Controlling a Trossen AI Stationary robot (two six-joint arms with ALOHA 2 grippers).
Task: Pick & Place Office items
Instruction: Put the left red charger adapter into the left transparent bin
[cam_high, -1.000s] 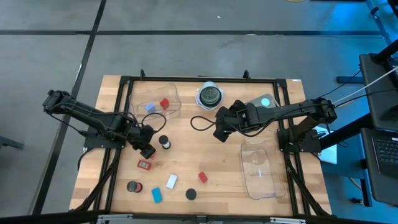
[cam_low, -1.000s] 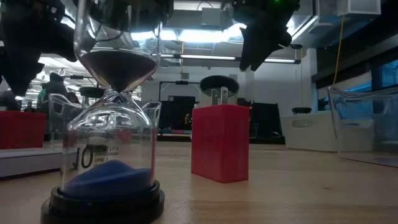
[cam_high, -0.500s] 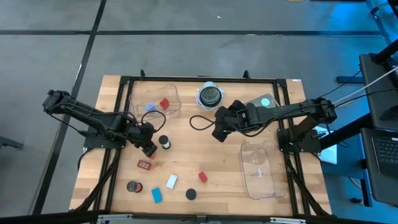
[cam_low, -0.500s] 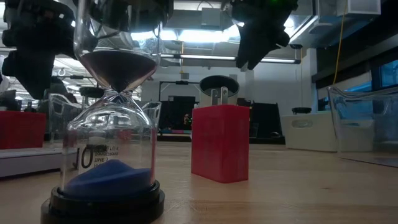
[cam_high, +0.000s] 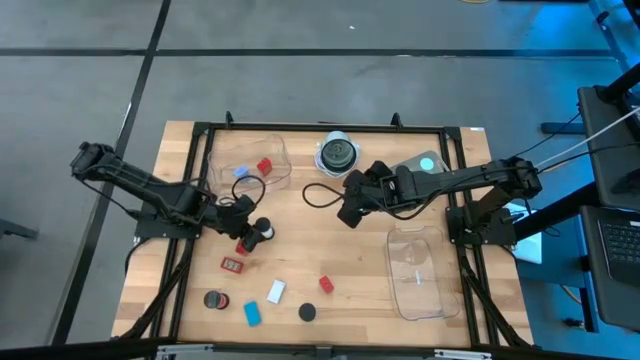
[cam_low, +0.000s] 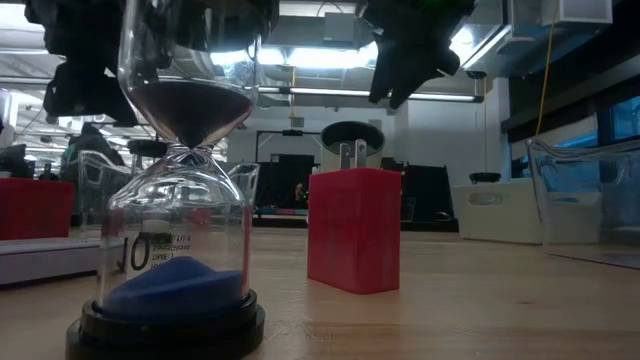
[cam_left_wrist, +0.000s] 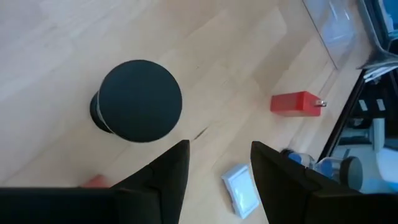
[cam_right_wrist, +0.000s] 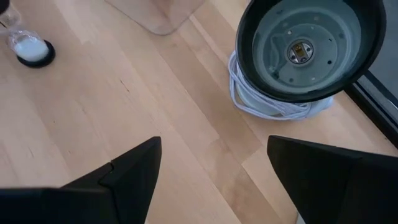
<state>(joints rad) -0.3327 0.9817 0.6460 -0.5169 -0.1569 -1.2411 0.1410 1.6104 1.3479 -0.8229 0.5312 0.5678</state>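
Left pincer (cam_high: 246, 236) is hanging released, nothing between its fingers, just beside the small black-capped hourglass (cam_left_wrist: 140, 101), which is standing between the table's (cam_high: 350, 255) middle and its left edge. Judgement: the pincer is needing to shift sideways until the cap is sitting squarely between the fingers, then descend and close gently, since the piece is looking top-heavy. Right pincer (cam_high: 348, 212) is waiting spread and empty near the table's middle. Counting loose near the front edge: one red-framed tag (cam_high: 233, 264), one white block (cam_high: 276, 291), one blue block (cam_high: 252, 313), one red block (cam_high: 325, 284), two black-capped hourglasses (cam_high: 308, 312). Two clear trays (cam_high: 415, 290); the far-left one is holding one red and one blue piece.
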